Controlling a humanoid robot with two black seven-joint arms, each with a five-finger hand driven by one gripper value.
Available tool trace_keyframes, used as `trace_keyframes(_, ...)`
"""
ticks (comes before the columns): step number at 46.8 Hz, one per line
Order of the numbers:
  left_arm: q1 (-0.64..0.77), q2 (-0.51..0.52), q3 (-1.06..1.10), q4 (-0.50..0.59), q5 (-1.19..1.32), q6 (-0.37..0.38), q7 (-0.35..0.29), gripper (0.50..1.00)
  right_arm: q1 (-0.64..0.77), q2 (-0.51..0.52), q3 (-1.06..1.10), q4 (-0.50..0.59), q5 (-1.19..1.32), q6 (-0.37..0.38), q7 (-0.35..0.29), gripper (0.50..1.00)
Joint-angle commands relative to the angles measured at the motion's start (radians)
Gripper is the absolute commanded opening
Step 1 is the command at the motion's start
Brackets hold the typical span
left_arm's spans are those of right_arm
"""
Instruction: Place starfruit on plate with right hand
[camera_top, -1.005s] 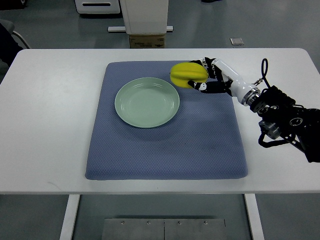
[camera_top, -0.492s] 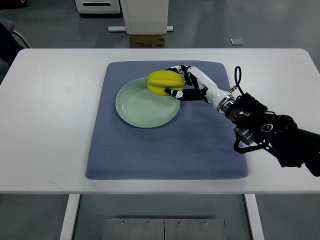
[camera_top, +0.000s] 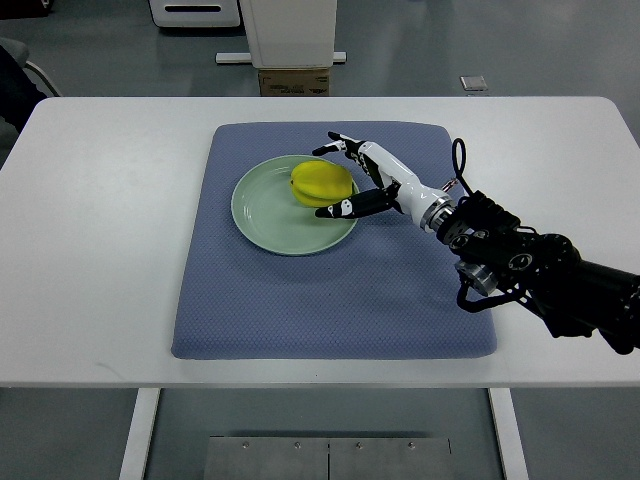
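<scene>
One starfruit (camera_top: 321, 183) is lying on the green plate (camera_top: 265, 205), toward the plate's right half and inside its rim, with its yellow ridges showing from above. Its long axis is running roughly left to right across the picture, tilting only slightly, so one blunt end is pointing toward the plate's centre and the other toward the right hand (camera_top: 352, 177). That hand is bracketing the fruit's right end with its fingers spread wide: the upper fingers (camera_top: 335, 141) are arching past the far side of the fruit and the thumb (camera_top: 334, 210) is reaching under the near side, over the plate's rim. The hand appears to be letting go instead of gripping, though whether any fingertip is touching the fruit's skin cannot be told from this view.

Judging from this, the risk is lying in the withdrawal. If a finger is dragging across the ribbed skin while pulling back to the right, the fruit could be rolling on one of its ridges toward the rim, or the thumb could be nudging the light plate across the blue mat (camera_top: 330, 300). The plate is sitting on that mat, which is covering the middle of the white table (camera_top: 90, 220).
</scene>
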Motion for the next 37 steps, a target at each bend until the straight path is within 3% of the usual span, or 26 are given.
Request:
trace_keyframes(1,0.0,0.0,0.0,0.0,0.0,0.0,0.0,1.0,0.002,-0.009,0.012,-0.007,0.002,-0.001,0.0,1.0)
trace_keyframes(11,0.0,0.0,0.0,0.0,0.0,0.0,0.0,1.0,-0.01,-0.017,0.055,-0.071,0.0,-0.003,0.0,1.0)
trace_keyframes(22,0.0,0.0,0.0,0.0,0.0,0.0,0.0,1.0,-0.082,-0.055,0.259,-0.074,0.002,-0.003,0.0,1.0)
trace_keyframes(37,0.0,0.0,0.0,0.0,0.0,0.0,0.0,1.0,-0.2,-0.076,0.562,-0.08,0.089,0.077,0.0,1.0)
